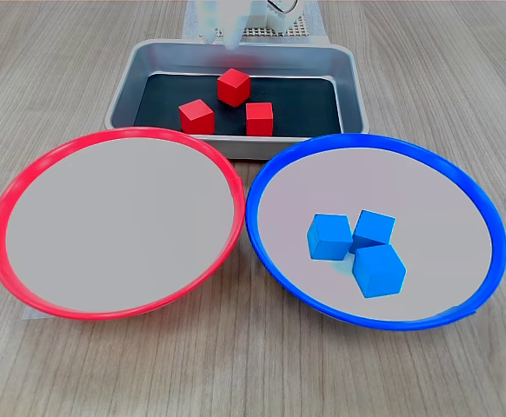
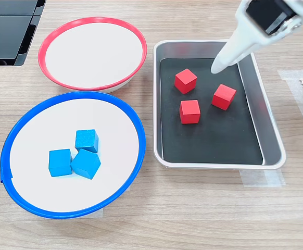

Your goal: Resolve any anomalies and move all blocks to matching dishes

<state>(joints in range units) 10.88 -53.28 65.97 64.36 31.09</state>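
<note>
Red blocks (image 2: 199, 97) in tray (image 2: 268, 114)

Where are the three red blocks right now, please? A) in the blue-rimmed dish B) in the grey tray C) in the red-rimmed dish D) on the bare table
B: in both exterior views, the three red blocks sit on the black floor of the grey tray.

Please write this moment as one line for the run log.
gripper: above tray, holds nothing, jaws unclear | red blocks: three in tray | blue blocks: three in blue dish | red dish: no blocks
</note>
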